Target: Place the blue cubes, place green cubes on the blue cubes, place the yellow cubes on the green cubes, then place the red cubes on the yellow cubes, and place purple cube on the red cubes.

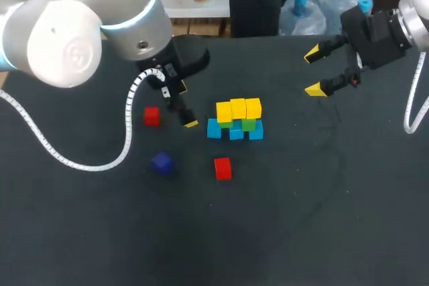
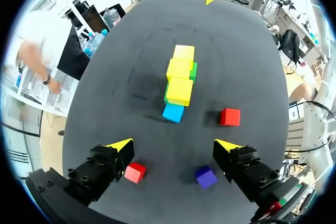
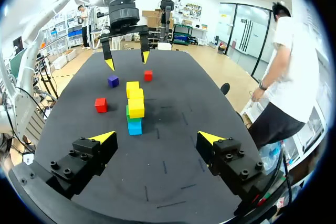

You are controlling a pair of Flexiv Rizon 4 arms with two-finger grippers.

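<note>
A small stack stands mid-table: blue cubes (image 1: 236,132) at the bottom, green cubes (image 1: 249,124) on them, three yellow cubes (image 1: 238,108) on top. One red cube (image 1: 152,116) lies left of the stack, another red cube (image 1: 222,168) in front of it, and a purple cube (image 1: 162,163) at the front left. My left gripper (image 1: 179,106) hangs open just left of the stack, above the table, with the first red cube (image 2: 135,172) by one finger and the purple cube (image 2: 206,177) by the other. My right gripper (image 1: 313,72) is open and empty, high at the back right.
The dark table (image 1: 301,219) has bare cloth in front of and to the right of the stack. A white coiled cable (image 1: 127,132) hangs from my left arm over the table's left side.
</note>
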